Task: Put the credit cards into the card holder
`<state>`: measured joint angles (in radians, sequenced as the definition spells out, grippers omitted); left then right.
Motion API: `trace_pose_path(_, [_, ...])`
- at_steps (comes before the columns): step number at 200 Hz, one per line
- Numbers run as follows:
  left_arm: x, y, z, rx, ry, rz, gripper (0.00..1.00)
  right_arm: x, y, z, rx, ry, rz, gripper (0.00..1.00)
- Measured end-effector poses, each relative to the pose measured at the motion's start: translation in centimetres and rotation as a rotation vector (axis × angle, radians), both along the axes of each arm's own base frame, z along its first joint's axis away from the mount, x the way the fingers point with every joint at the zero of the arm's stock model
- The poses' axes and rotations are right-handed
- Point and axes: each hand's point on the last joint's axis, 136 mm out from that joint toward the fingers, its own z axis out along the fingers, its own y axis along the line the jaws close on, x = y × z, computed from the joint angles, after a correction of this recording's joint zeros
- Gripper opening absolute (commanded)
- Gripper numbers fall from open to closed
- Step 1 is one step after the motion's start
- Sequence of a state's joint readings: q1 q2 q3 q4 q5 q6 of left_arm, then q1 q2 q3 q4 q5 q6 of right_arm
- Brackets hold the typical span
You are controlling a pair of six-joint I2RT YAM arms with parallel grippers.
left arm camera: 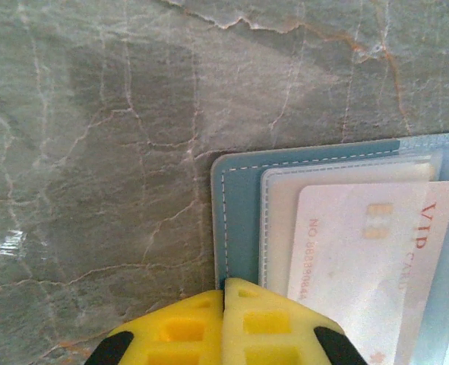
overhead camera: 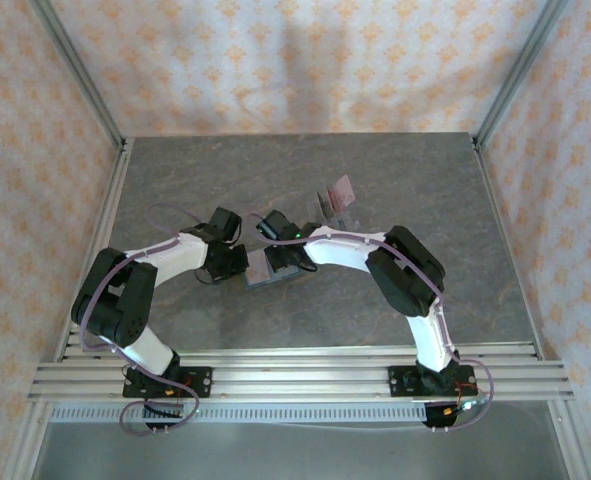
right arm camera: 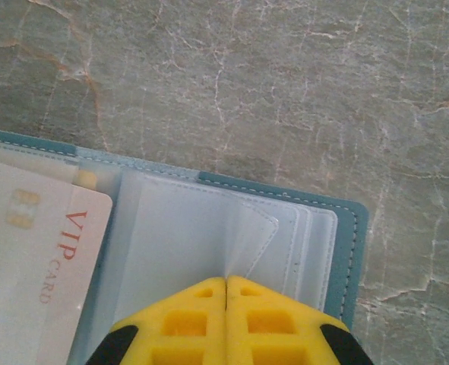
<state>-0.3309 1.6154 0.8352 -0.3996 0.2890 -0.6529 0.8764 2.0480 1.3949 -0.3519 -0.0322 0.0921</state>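
Directly at both closed jaws, open card holder (left arm camera: 238,220), pale card (left arm camera: 361,258) sleeved

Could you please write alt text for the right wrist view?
An open teal card holder with clear sleeves lies on a grey marbled table, a pale card lettered VIP CARD at left. The right gripper, yellow jaws shut, sits over the sleeves.

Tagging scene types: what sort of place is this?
Probably a lab test cell: stone-look table fenced by aluminium framing, patterned backdrop walls, left arm and right arm bolted to rails at the near edge.
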Motion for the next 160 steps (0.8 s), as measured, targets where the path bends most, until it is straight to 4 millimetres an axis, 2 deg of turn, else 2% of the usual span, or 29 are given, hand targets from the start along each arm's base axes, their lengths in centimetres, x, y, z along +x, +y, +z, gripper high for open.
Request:
trace_pose_path(83, [1.0,-0.8,0.0,-0.033,-0.036,-0.014,0.00,-0.6,-1.1,0.2,-0.042,0.017,-0.007,0.00])
trace_pose_path(160, [1.0,-0.8,0.0,-0.033,-0.036,-0.014,0.00,-0.4,-0.7,1.4,-0.021,0.014,-0.007,0.00])
